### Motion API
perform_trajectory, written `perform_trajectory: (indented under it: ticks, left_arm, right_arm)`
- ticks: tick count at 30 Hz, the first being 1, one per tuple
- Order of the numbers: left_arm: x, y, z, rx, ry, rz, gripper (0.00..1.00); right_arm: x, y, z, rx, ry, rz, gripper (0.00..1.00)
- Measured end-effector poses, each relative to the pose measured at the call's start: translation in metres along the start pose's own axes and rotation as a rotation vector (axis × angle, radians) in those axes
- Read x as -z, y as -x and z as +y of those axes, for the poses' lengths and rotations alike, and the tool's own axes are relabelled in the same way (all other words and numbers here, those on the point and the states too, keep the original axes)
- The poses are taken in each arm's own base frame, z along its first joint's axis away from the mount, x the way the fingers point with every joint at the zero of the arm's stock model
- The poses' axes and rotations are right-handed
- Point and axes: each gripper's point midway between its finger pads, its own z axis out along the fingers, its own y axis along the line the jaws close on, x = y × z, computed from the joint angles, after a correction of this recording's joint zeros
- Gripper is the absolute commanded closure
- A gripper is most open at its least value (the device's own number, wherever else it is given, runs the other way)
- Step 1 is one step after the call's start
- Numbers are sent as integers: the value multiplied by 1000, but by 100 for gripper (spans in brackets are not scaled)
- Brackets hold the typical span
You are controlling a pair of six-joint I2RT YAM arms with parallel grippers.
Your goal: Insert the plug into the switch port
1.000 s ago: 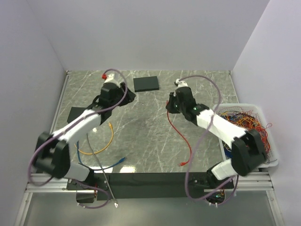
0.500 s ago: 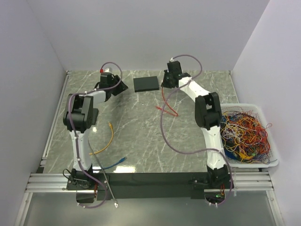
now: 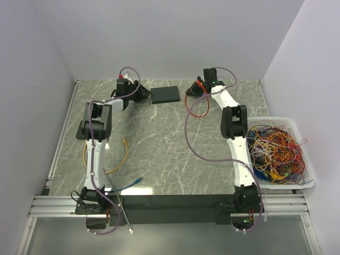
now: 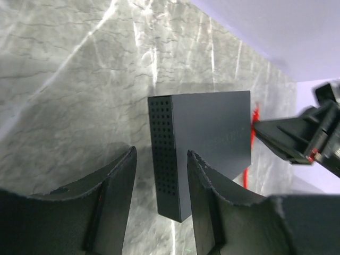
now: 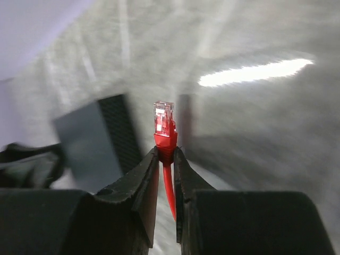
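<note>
Top external view, left to right: a yellow cable (image 3: 126,154) and a blue cable (image 3: 137,181) lie loose on the grey marbled table (image 3: 159,138), near the left arm's base. At the far edge, the left gripper (image 3: 142,94) is just beside the left end of the switch (image 3: 165,94), a flat black box lying on the table. The right gripper (image 3: 191,91) sits near the switch's right end. A white bin (image 3: 271,118) holding tangled wires (image 3: 273,151) stands at the table's right side.

Left wrist view: the left pincer stands moderately wide and holds nothing. The switch's perforated end face shows in the gap beyond the fingers (image 4: 119,186). Bare table is visible between one finger and the switch. The other finger overlaps the switch's lower edge in the picture, and contact cannot be confirmed. The right gripper appears past the switch's far end, with red cable beside it.

Right wrist view: the right pincer is narrow, clamped on the red boot of the plug (image 5: 164,119). The clear connector stands upright above the fingertips, and the red cable (image 5: 169,194) runs down between the fingers. The switch, blurred, lies left of the plug and apart from it. The plug is not inserted.
</note>
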Motion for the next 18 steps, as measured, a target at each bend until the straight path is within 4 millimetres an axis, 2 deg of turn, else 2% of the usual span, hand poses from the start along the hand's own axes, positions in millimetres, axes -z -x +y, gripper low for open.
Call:
perform_trajectory:
  ticks: [3,8,13,18]
  left_arm:
    - [-3,-3,-2,13,-28,10,50]
    - [-3,-7,-7,20,-50,25,51]
    - [-1,-2,-2,18,-46,14,51]
    - [9,-12,-2,9,-55,0,52]
  right_arm:
    - [-15,-10,18,-58,94,40,100]
    - [-24,-33,43,-95,167,98,100]
    - [-26,-40,47,-109,185,116,100]
    - [-26,-45,45,-102,216,116,100]
